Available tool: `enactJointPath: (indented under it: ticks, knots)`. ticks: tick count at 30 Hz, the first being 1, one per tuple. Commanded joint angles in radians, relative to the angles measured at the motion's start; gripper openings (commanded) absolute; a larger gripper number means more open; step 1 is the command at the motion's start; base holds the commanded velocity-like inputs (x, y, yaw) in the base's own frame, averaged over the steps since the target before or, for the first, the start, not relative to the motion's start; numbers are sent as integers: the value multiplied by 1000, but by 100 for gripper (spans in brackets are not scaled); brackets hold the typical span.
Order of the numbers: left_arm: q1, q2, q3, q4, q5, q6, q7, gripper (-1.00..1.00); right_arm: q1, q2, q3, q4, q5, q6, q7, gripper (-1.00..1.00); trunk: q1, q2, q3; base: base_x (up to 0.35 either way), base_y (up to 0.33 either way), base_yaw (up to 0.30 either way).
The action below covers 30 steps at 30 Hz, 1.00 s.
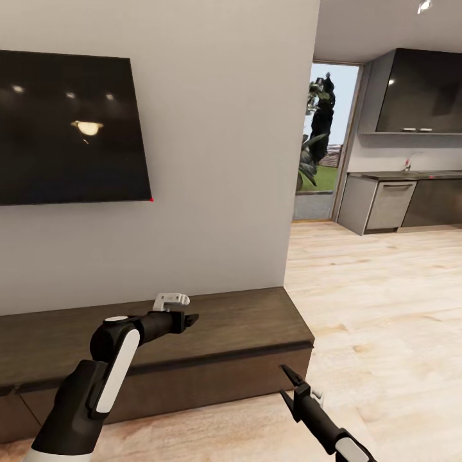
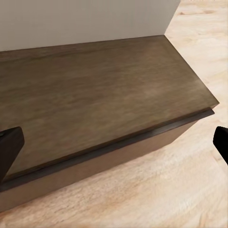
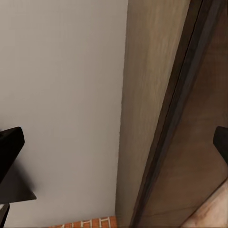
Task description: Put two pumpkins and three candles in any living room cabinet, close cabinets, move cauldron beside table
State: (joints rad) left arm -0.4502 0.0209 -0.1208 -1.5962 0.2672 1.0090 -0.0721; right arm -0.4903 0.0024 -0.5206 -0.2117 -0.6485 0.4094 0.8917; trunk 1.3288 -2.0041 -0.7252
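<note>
Closest in, at the bottom right of the head view, the right claw (image 1: 290, 385) has its 2 fingers spread with nothing between them, hanging low just in front of the cabinet's right end. Left of center in the lower half, the left claw (image 1: 186, 318) sits over the cabinet top; in the left wrist view its 2 dark fingertips (image 2: 9, 147) stand wide apart at the frame edges, so it's spread too and carrying nothing.

Behind them, the cabinet (image 1: 212, 350) runs along the bottom of the frame against the grey wall, its fronts looking flush and shut, its top bare.

Above it at upper left is a dark TV (image 1: 70, 128). Far back at upper right there's a kitchen counter (image 1: 391, 192) and a doorway (image 1: 324, 147).

My read: the robot's parked at the cabinet empty-handed, so all 5 items look left to fetch and stow, plus the cauldron.
</note>
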Motion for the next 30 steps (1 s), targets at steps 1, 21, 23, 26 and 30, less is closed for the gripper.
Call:
enactJointPath:
  ticks: [1,21,23,26,30]
  knots:
    - [-1,1,0,-1,-6,3,-7,100,0,-1,-7,-1,-5,9,0,100,0,0,-1,0,0,0]
    - [-1,1,0,-1,-6,3,-7,100,1,-23,-18,0,10,23,142,100,0,0,-1,0,0,0]
    - [-1,1,0,-1,-6,3,-8,100,1,-23,-17,0,11,23,144,100,0,0,-1,0,0,0]
    - [-1,1,0,-1,-6,3,-8,100,1,-23,-17,0,12,22,145,100,-4,7,2,0,0,0]
    - [-1,1,0,-1,-6,3,-8,100,1,-23,-17,0,12,22,145,100,-4,7,2,0,0,0]
